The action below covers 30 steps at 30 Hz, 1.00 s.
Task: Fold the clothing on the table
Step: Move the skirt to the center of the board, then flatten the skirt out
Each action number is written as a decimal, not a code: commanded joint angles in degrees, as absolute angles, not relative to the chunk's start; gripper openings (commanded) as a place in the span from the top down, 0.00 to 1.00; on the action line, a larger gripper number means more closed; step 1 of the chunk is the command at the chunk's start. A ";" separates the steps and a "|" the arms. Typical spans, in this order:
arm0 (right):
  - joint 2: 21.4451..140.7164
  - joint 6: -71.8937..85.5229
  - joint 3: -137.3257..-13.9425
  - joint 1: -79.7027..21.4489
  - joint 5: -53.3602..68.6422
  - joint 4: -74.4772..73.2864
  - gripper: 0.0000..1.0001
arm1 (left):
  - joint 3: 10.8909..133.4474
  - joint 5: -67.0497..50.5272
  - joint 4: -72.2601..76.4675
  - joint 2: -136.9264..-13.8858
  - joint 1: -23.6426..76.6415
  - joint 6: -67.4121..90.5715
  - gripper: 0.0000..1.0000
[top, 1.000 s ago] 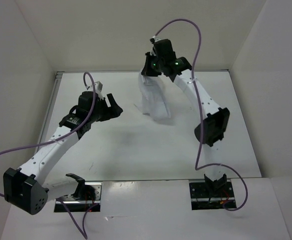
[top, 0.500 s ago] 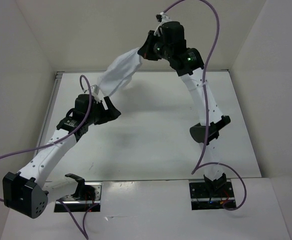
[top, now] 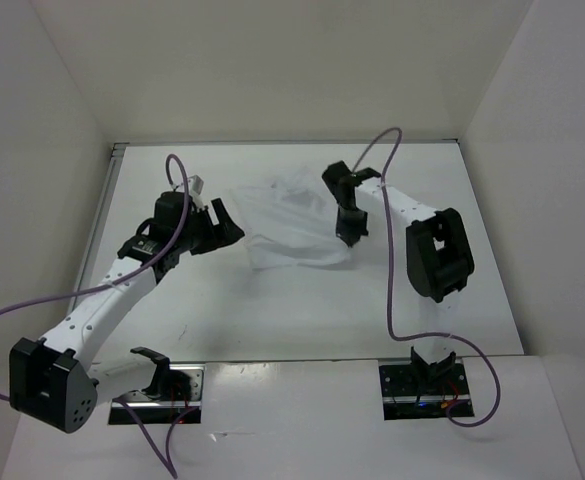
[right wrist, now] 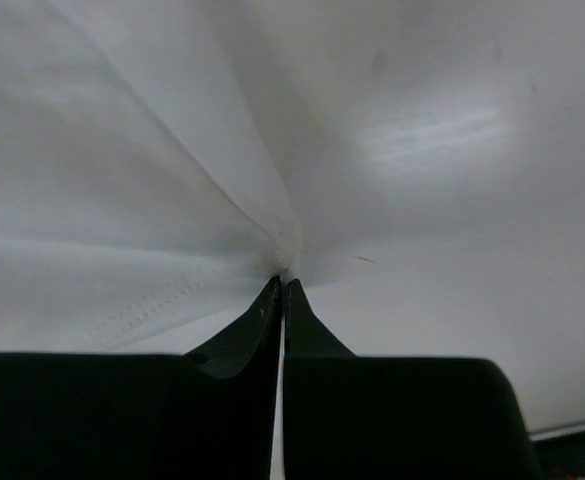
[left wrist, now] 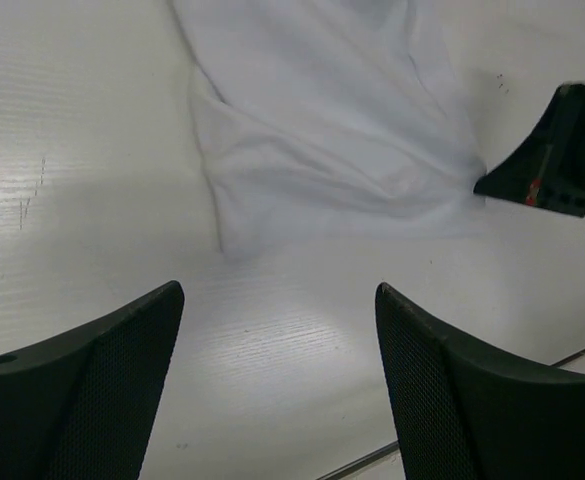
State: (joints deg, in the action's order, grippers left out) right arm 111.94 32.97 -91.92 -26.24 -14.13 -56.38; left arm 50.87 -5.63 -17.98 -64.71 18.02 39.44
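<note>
The white wrinkled clothing (top: 287,222) lies spread on the table (top: 272,310), a little behind its middle. My right gripper (top: 350,234) is down at the garment's right edge. In the right wrist view its jaws (right wrist: 284,284) are shut on a pinched fold of the clothing (right wrist: 122,200). My left gripper (top: 228,222) stands open just off the garment's left edge, holding nothing. In the left wrist view its fingers (left wrist: 92,390) frame bare table, with the clothing (left wrist: 332,130) ahead and the right gripper (left wrist: 562,165) at the far right.
White walls (top: 52,120) enclose the table on three sides. Purple cables (top: 392,260) loop off both arms. The arm bases (top: 162,380) sit at the near edge. A metal strip (top: 104,215) runs along the table's left edge.
The right gripper swung the hanging clothing up and to the left, then came down; the garment now lies spread on the table. The left arm has barely moved.
</note>
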 commanded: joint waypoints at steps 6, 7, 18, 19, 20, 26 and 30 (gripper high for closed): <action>98.09 38.23 -75.94 -22.41 -17.93 -52.65 1.00 | 50.80 -10.46 -15.12 -71.88 18.19 40.17 0.29; 98.09 38.23 -75.33 -22.41 -17.93 -51.95 1.00 | 51.58 -9.33 -15.12 -72.76 18.19 40.17 0.29; 98.09 38.76 -70.93 -21.88 -17.14 -48.17 1.00 | 50.89 -15.03 -12.32 -89.38 22.85 37.97 0.57; 98.70 38.76 -70.93 -21.88 -16.44 -48.16 1.00 | 50.89 -15.03 -11.78 -89.91 23.55 38.49 0.61; 98.70 38.76 -70.93 -21.88 -16.44 -48.16 1.00 | 50.89 -15.03 -11.26 -90.43 23.55 38.50 0.61; 98.70 37.71 -70.93 -21.88 -15.82 -48.16 1.00 | 51.50 -17.66 -5.81 -95.62 25.14 41.04 0.55; 98.70 37.71 -70.93 -21.36 -15.30 -48.16 1.00 | 53.17 -20.21 -4.14 -100.10 25.75 41.75 0.51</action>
